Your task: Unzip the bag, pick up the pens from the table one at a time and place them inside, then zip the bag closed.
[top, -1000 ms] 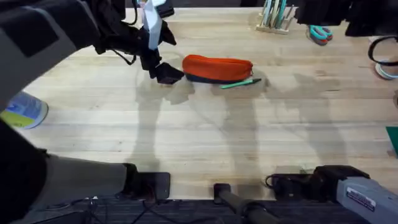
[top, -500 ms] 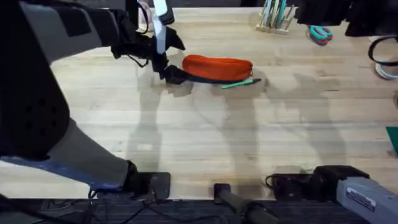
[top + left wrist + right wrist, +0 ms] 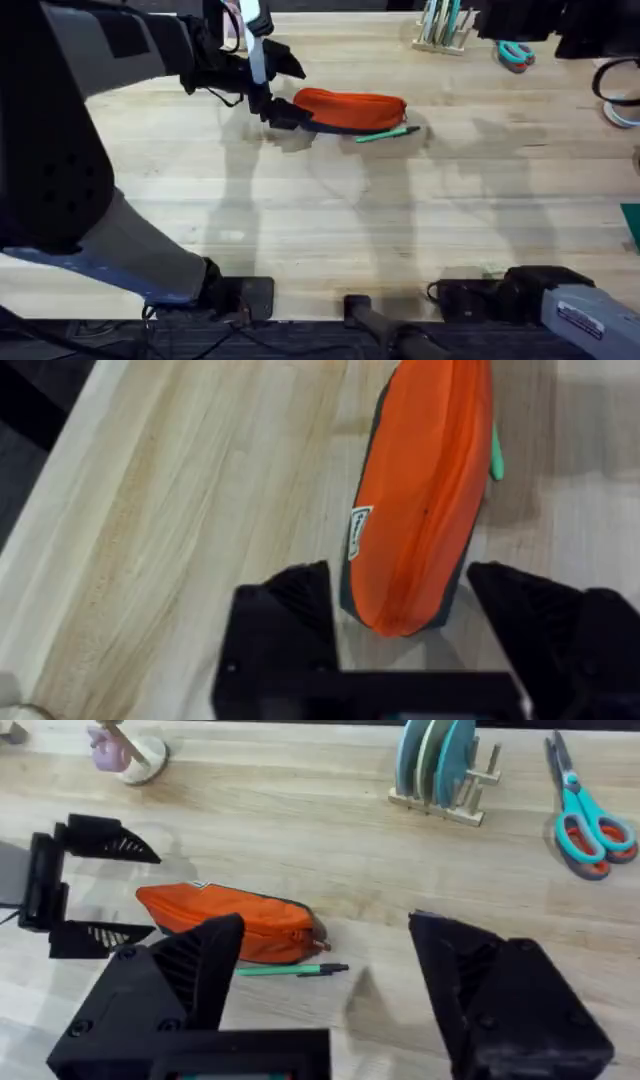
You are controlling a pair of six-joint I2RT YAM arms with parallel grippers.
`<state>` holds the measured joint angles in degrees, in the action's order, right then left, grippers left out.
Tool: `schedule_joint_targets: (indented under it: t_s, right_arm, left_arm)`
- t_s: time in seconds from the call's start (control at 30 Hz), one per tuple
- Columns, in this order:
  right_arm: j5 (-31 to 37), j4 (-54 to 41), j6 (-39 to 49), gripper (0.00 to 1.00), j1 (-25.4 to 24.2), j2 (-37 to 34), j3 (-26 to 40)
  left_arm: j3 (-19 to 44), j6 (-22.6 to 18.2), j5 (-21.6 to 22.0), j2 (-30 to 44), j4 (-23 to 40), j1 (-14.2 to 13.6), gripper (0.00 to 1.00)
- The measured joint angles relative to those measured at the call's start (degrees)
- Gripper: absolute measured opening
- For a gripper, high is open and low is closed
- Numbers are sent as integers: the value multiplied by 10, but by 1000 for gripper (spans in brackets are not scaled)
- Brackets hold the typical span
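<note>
Orange fabric, the bag lies on the bench toward its far side, one green pen just beside its near edge. My left tool reaches far forward, fingers spread either side of the bag's end. My right tool hangs back, also spread, gripping nothing.

Overhead looks down; wrists share the bag.
</note>
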<state>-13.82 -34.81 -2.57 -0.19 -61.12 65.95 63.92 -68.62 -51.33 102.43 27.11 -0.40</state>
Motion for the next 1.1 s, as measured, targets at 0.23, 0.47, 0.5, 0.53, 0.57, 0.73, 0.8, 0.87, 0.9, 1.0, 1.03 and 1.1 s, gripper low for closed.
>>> schedule_joint_targets:
  t_s: [0.23, 0.47, 0.5, 0.53, 0.57, 0.73, 0.8, 0.87, 0.9, 1.0, 1.03, 1.1]
  right_arm:
    - [0, 0, 0, 996, 0, 0, 0]
    - [0, 0, 0, 998, 0, 0, 0]
    - [0, 0, 0, 997, 0, 0, 0]
    - [0, 0, 0, 998, 0, 0, 0]
    - [0, 0, 0, 997, 0, 0, 0]
    - [0, 0, 0, 997, 0, 0, 0]
    - [0, 0, 0, 997, 0, 0, 0]
    - [1, 0, 1, 997, 0, 0, 0]
    - [4, 0, 2, 997, 0, 0, 0]
    - [22, 0, 7, 997, 0, 0, 0]
    - [26, 0, 9, 997, 0, 0, 0]
    - [33, 0, 10, 997, 0, 0, 0]
  left_arm:
    - [0, -2, -3, 14, 11, 0, 113]
    - [0, -2, -4, 17, 12, 0, 45]
    - [0, -2, -4, 17, 12, 0, 44]
    - [0, -2, -4, 17, 12, 0, 44]
    - [0, -2, -4, 17, 12, 0, 44]
    - [0, -2, -3, 17, 12, 0, 44]
    - [0, -2, -4, 17, 12, 0, 44]
    - [0, -2, -3, 17, 12, 0, 44]
    - [0, -2, -3, 17, 12, 0, 44]
    - [0, -2, -4, 17, 12, 0, 44]
    - [0, -2, -3, 17, 12, 0, 44]
    - [0, -2, -3, 17, 12, 0, 44]
